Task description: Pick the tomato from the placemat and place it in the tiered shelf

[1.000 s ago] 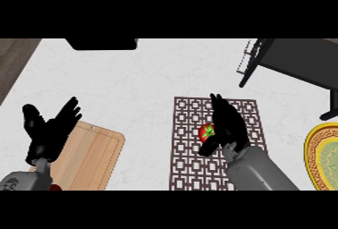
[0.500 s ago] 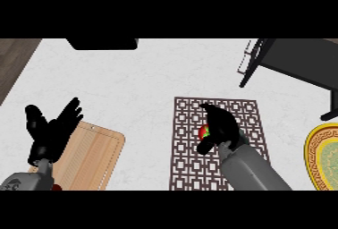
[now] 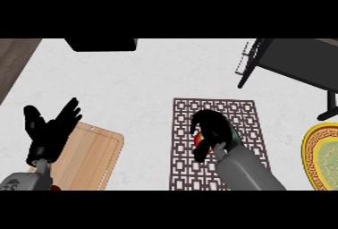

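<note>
A red tomato with a green top lies on the brown lattice placemat in the middle of the counter. My right hand covers it from above, fingers and thumb curled round it, so only a red and green sliver shows. The dark tiered shelf stands at the upper right, its legs on the counter. My left hand rests open at the left, fingers up, over the edge of a wooden cutting board.
A wooden cutting board lies at the lower left. A yellow and green patterned plate sits at the right edge. A black object stands at the top of the counter.
My right hand has curled its fingers down around the tomato, hiding more of it. The left hand has stayed in place.
</note>
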Controlling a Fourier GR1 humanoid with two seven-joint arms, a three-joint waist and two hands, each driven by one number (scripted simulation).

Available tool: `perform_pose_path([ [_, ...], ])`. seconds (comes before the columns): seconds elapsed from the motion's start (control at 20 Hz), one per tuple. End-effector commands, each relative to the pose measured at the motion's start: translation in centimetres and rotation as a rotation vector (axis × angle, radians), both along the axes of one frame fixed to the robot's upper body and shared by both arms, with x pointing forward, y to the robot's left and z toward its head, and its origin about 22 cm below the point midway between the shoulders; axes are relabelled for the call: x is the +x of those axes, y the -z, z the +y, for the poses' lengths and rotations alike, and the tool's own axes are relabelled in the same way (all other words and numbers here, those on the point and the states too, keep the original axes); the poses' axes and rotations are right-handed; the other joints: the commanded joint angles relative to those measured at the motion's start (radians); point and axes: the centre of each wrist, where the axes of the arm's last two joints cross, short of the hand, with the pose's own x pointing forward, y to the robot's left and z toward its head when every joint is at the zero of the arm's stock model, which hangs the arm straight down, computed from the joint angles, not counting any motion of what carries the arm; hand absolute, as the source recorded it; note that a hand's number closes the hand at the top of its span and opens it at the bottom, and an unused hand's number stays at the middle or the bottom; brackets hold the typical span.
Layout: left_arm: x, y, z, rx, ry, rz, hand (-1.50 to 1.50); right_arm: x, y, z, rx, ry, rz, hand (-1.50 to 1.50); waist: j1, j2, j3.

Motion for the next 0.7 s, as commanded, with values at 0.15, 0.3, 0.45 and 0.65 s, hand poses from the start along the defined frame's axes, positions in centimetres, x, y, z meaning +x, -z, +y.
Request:
perform_pose_path([
  [0.15,-0.3,2.7,-0.7,-0.019,-0.045,0.049,0.0,-2.7,-2.2,1.9,0.084,-0.085,-0.165,1.5,-0.012,0.018,-0.015],
  [0.3,-1.7,2.1,-0.1,-0.048,-0.011,0.052,0.0,-0.7,-4.4,-0.2,0.151,0.127,-0.164,1.5,-0.005,0.016,-0.015],
  [0.45,-1.5,2.0,0.1,-0.037,-0.03,0.056,0.0,2.2,-5.9,-3.4,0.212,0.333,-0.169,1.5,-0.005,0.02,-0.015],
  [0.65,-1.1,2.1,0.7,-0.041,-0.045,0.064,0.0,1.8,-11.4,-2.9,0.226,0.336,-0.361,1.5,-0.013,0.016,-0.016],
])
